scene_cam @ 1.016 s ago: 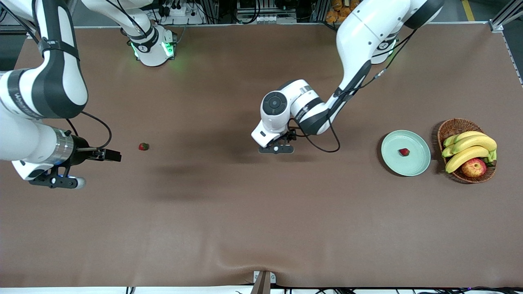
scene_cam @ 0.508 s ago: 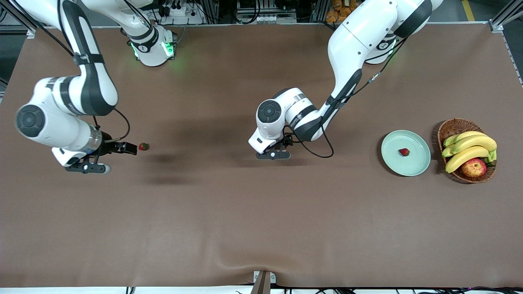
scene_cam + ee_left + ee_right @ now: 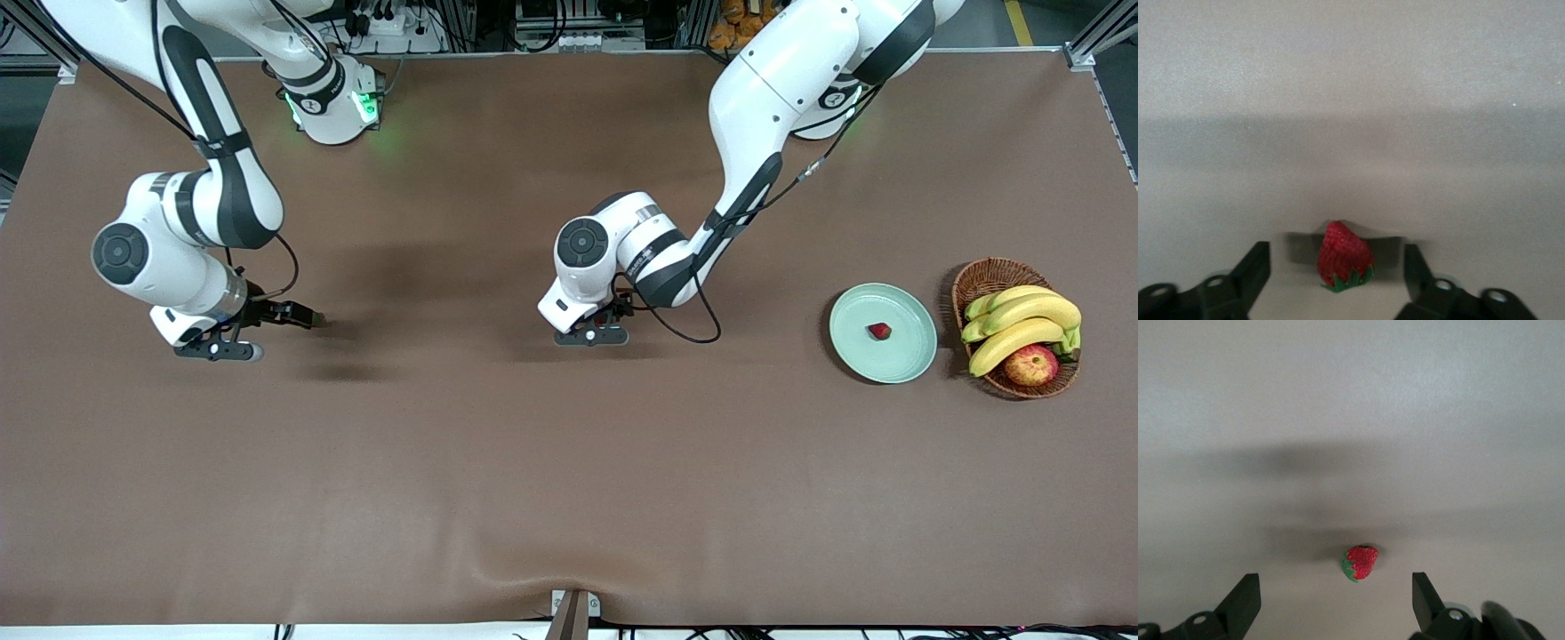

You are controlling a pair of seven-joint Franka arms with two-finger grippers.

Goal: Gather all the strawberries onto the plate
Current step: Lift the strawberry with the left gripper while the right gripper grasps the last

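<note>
One strawberry (image 3: 879, 331) lies in the pale mint-green plate (image 3: 900, 360) near the left arm's end of the table. A second strawberry (image 3: 1343, 257) lies on the brown table between the open fingers of my left gripper (image 3: 1336, 260), leafy top toward the wrist. In the front view the left gripper (image 3: 597, 327) is low over mid-table and hides that berry. A third strawberry (image 3: 1361, 562) lies just ahead of my open right gripper (image 3: 1335, 583). In the front view the right gripper (image 3: 305, 316) covers that berry.
A brown wicker basket (image 3: 982, 276) with bananas (image 3: 1022, 322) and a red-yellow apple (image 3: 1031, 364) stands beside the plate, at the left arm's end of the table. The brown table mat (image 3: 569, 462) spreads wide nearer the front camera.
The right arm has swung in from its end of the table and its gripper now reaches the strawberry there. The left gripper has shifted slightly toward the right arm's end and lower.
</note>
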